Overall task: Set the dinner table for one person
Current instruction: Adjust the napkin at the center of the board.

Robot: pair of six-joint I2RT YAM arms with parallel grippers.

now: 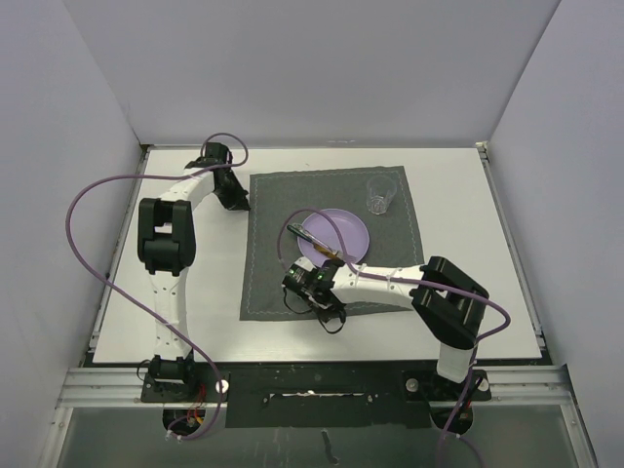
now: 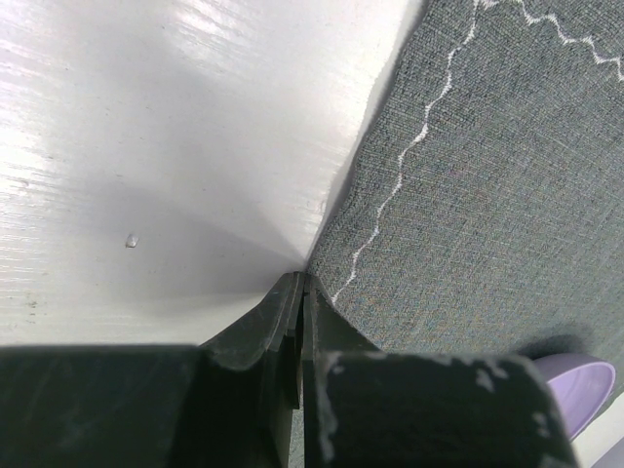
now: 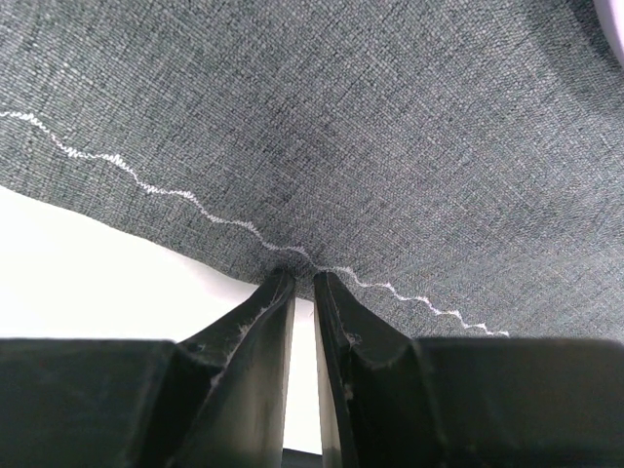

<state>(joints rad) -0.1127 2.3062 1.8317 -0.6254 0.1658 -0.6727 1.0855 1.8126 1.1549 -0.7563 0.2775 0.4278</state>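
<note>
The white dinner table (image 1: 473,208) carries a dark grey stitched placemat (image 1: 283,263). On the mat stand a lilac plate (image 1: 341,232) and a clear glass (image 1: 380,195). A thin utensil with a dark handle (image 1: 320,244) lies across the plate. My left gripper (image 1: 237,200) is at the mat's left edge near its far corner. In the left wrist view it (image 2: 302,278) is shut, pinching the mat's edge (image 2: 487,195). My right gripper (image 1: 331,320) is at the mat's near edge. In the right wrist view it (image 3: 302,276) is pinched on the stitched hem (image 3: 341,117).
The table's metal-rail front edge (image 1: 312,375) runs along the near side. White walls close in the back and both sides. Bare tabletop (image 2: 146,146) lies left of the mat, and more (image 3: 97,263) in front of it. The plate's rim (image 2: 575,385) shows in the left wrist view.
</note>
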